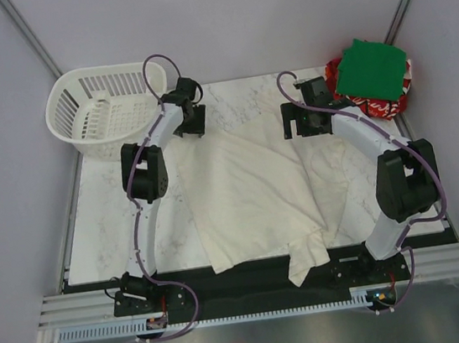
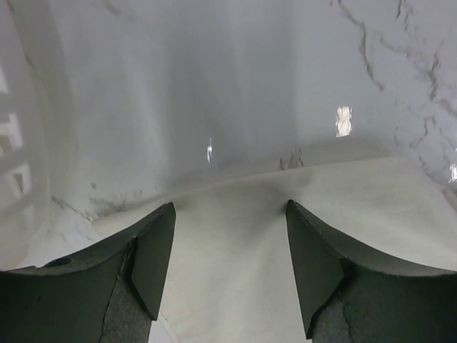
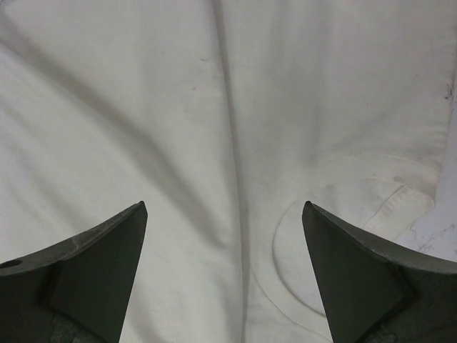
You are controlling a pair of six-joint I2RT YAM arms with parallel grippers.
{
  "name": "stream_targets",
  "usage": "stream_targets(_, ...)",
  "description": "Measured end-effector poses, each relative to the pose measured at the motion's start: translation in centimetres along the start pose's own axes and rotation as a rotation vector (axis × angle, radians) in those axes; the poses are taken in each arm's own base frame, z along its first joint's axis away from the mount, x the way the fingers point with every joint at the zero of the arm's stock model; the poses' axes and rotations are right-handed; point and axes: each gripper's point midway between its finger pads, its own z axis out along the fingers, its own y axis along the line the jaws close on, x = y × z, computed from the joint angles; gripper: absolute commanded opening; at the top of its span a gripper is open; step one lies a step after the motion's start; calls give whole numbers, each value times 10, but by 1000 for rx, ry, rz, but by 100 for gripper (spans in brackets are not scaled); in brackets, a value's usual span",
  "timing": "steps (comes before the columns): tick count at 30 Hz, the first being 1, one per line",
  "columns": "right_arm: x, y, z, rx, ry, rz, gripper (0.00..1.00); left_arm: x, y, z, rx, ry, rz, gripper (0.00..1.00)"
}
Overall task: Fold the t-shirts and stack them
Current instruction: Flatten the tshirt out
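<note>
Poised left end effector (image 2: 230, 209) and right end effector (image 3: 224, 206), both released, over the upper edge of the cream t-shirt (image 1: 249, 194), likely risking a skewed fold from uneven pinches.

The left arm (image 1: 142, 179) rises from its base at seven o'clock, bends at a raised elbow near nine o'clock, and reaches in toward eleven o'clock. The left gripper (image 1: 195, 130) points down, its dark fingers (image 2: 153, 264) spread wide. The right arm (image 1: 400, 183) climbs from five o'clock, folds at an elbow near four o'clock, and stretches toward two o'clock. The right gripper (image 1: 296, 127) also faces down, its fingers (image 3: 100, 271) well apart.
</note>
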Motion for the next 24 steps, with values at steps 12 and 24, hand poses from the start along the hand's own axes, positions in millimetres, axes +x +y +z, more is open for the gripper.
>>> stream_targets(12, 7, 3, 9, -16, 27, 9, 98, -55, 14, -66, -105, -164, 49, 78)
stream_targets(24, 48, -25, -36, 110, -38, 181, 98, 130, -53, -238, 166, -173, -30, 76)
